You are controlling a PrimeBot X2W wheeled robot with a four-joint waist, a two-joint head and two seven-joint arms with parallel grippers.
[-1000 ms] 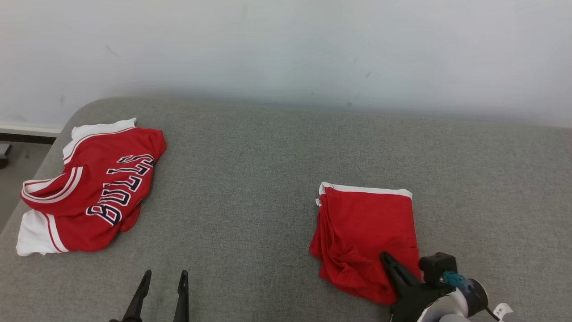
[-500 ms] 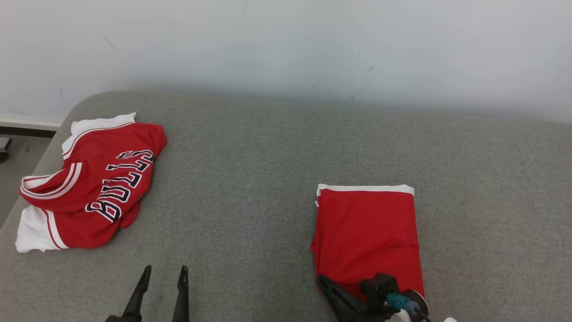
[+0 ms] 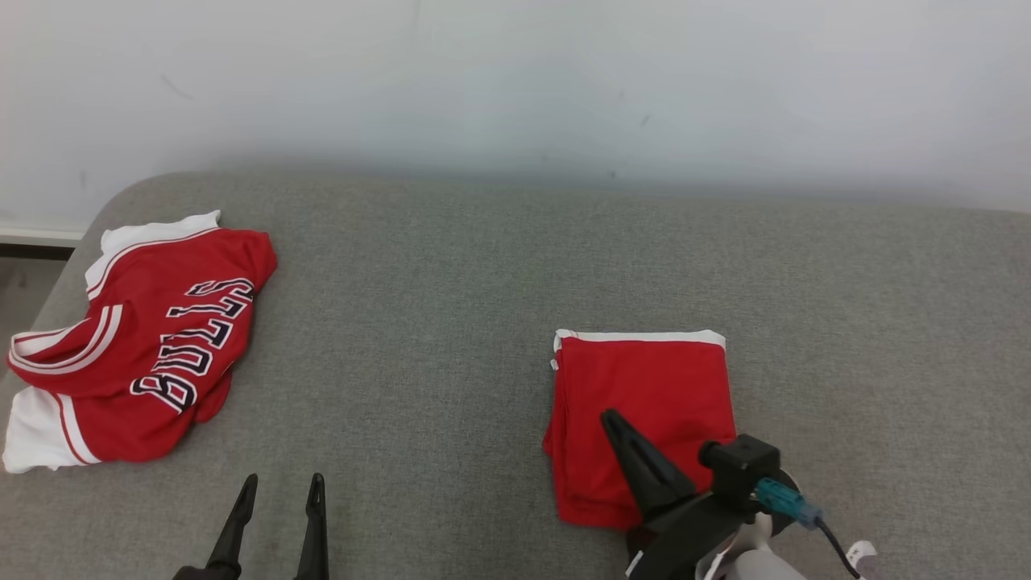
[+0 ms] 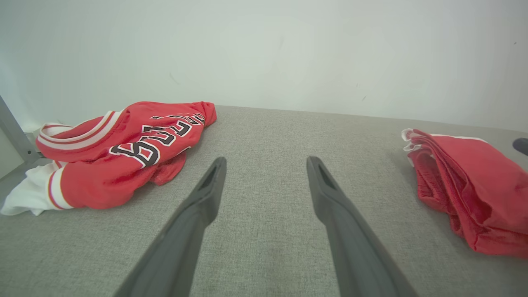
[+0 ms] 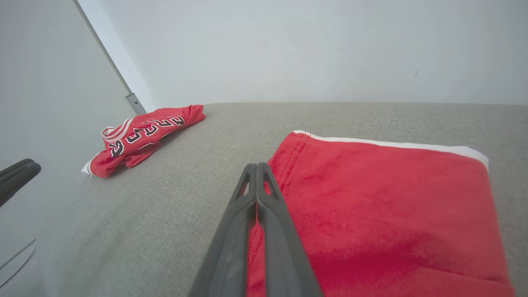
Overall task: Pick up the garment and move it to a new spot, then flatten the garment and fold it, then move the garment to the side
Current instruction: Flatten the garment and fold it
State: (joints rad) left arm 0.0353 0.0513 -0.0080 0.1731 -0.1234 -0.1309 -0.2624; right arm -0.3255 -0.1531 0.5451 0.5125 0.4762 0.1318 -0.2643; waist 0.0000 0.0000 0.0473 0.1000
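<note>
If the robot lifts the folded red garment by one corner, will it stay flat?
Probably not: the folded red garment shows loose layers at its edge, so it would likely droop and unfold. Thin cloth, so probably light.

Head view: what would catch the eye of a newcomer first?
A folded red garment with a white band lies right of centre on the grey cushion, the shut right gripper above its near part. At the far left lies a crumpled red jersey lettered BULLS.

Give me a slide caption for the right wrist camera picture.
Shut right gripper over the folded red garment on a grey cushion, red jersey beyond.
</note>
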